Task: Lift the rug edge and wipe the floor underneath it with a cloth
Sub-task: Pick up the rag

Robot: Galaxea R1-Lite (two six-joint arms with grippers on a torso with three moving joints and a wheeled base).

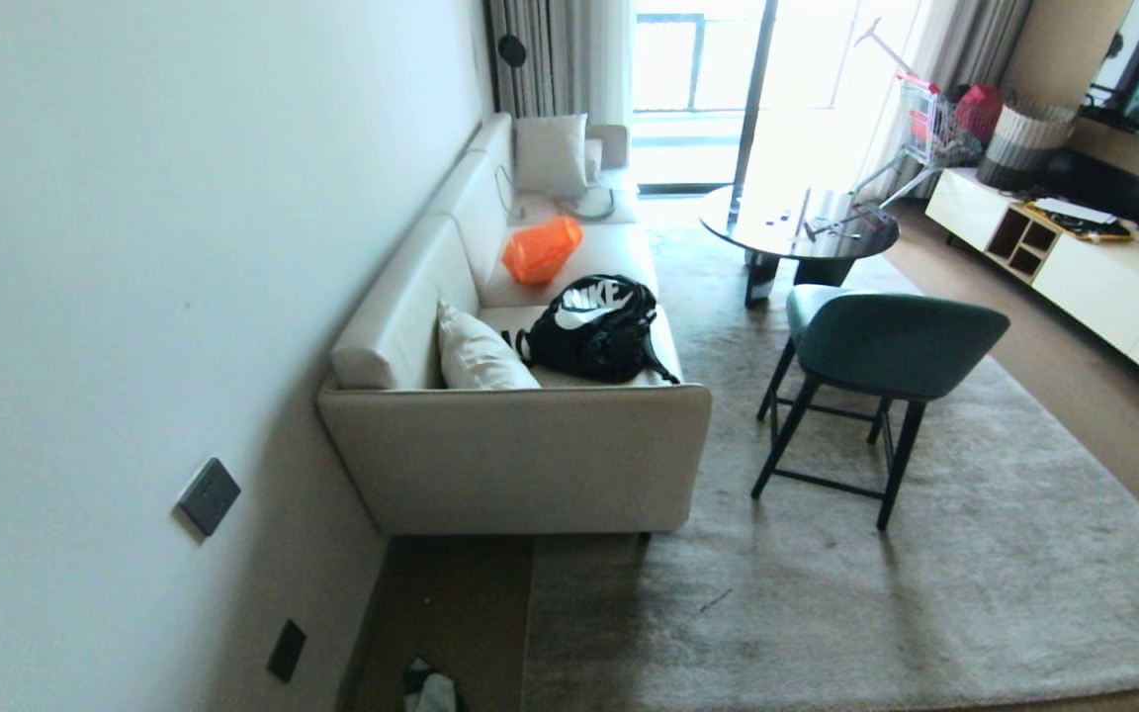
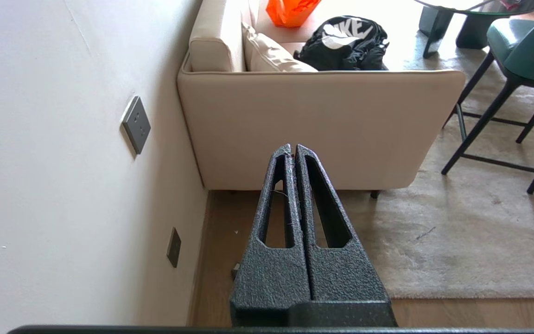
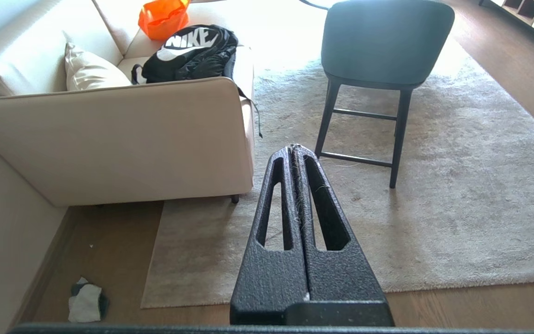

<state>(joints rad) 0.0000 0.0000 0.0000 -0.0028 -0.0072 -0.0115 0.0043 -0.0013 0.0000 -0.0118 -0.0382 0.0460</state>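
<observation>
Large pale grey-beige plush rug (image 3: 434, 222) lay flat on the brown wood-plank floor (image 3: 109, 241); its limp near corner (image 3: 149, 301) probably offered the easiest pinch. Small soft grey cloth (image 3: 86, 304) lay crumpled beside that corner. Left gripper (image 2: 292, 147) and right gripper (image 3: 297, 147) hung with fingers together, empty.

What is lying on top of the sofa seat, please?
On the sofa seat lie a black backpack, an orange bag and two pale cushions. What is beneath the backpack is covered and cannot be seen.
</observation>
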